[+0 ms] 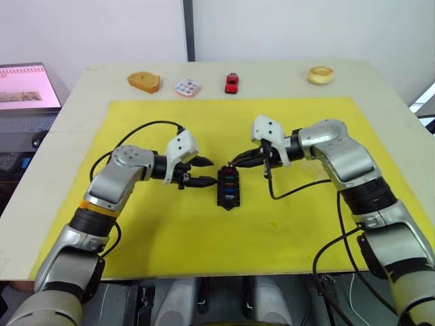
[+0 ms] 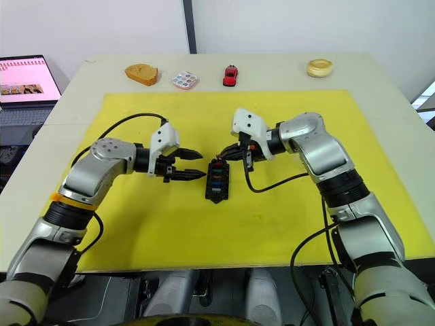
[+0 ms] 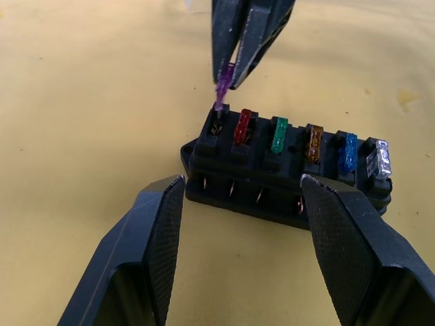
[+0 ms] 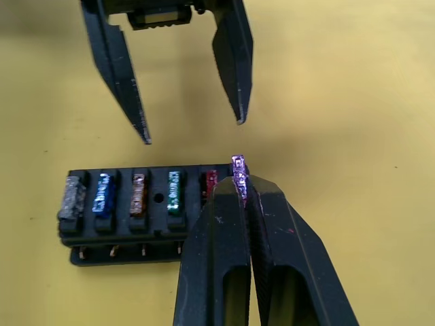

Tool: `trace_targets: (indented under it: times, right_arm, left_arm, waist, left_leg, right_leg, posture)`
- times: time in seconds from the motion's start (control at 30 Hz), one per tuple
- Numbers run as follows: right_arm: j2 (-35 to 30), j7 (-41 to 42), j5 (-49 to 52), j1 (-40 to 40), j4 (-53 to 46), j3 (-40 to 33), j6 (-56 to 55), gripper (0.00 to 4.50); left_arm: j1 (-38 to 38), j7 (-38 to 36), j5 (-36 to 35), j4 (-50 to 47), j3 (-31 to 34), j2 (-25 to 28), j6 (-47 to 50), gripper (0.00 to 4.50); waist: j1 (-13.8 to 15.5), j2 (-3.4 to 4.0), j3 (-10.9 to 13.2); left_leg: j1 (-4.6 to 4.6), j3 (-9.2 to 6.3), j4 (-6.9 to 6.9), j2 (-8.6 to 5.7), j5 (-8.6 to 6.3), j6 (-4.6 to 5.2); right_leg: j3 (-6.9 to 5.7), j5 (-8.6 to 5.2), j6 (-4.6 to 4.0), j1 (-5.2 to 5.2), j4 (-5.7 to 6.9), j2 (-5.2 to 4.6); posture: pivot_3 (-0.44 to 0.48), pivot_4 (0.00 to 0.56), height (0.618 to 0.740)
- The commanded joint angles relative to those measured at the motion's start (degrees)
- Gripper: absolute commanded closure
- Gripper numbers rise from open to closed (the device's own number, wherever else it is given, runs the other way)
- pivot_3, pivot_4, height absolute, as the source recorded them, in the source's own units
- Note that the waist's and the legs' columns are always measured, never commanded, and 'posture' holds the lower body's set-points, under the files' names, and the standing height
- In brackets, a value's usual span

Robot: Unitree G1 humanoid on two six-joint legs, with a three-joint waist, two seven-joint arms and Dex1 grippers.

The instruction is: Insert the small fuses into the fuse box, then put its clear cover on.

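- Step in hand: seating the last fuse. The right gripper (image 4: 238, 187) is closed on the purple fuse (image 3: 222, 92) and holds it directly over the one empty end slot of the fuse box (image 3: 285, 170).
- Fuse position: the lower tip of the purple fuse appears to touch or just enter the slot; whether it has engaged cannot be told.
- Seated fuses: red (image 3: 242, 126), green (image 3: 279, 134), amber (image 3: 313, 141), blue (image 3: 348, 151) and grey (image 3: 378, 159) stand in the other five slots, in a row leading away from the right gripper tips.
- Left gripper (image 3: 241, 197): open, jaws spread wide, holding nothing. It faces the long side of the fuse box, which lies just ahead of its fingertips and apart from them.
- Arm pose: both forearms reach inward over the yellow mat (image 1: 170, 231) on the counter (image 1: 75, 122), and the grippers point toward each other across the fuse box.
- Next move, as judged: press the purple fuse straight down, keeping the blade aligned with the slot, then release. The left gripper is placed to steady the box if it shifts.
- Remaining: the cover step is not yet done. A clear cover cannot be made out.
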Motion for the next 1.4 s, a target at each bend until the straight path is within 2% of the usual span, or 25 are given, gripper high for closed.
trace_targets:
  times: [0.03, 1.4]
  right_arm:
    - [0.2, -0.2, -0.7, -0.5, -1.8, -0.6, 0.0, 4.50]
    - [1.2, 0.3, -6.4, 0.2, -1.2, 3.7, 3.0, 4.50]
  left_arm:
    - [-0.7, -0.3, 0.2, -1.0, 0.6, -0.1, -0.9, 1.65]
    - [1.4, 2.5, 0.3, -1.4, 1.5, -0.8, -0.6, 1.65]
  waist:
    - [0.0, 0.00, 0.0]
    - [0.0, 0.01, 0.0]
  left_leg:
    - [0.00, 0.00, 0.00, 0.00, 0.00, 0.00]
    - [0.02, -0.01, 0.01, 0.00, 0.01, 0.01]
  right_leg:
    - [0.00, 0.00, 0.00, 0.00, 0.00, 0.00]
    - [-0.01, 0.02, 0.03, 0.03, 0.02, 0.02]
  posture:
    - [0.000, 0.150, 0.740]
    - [0.000, 0.150, 0.740]
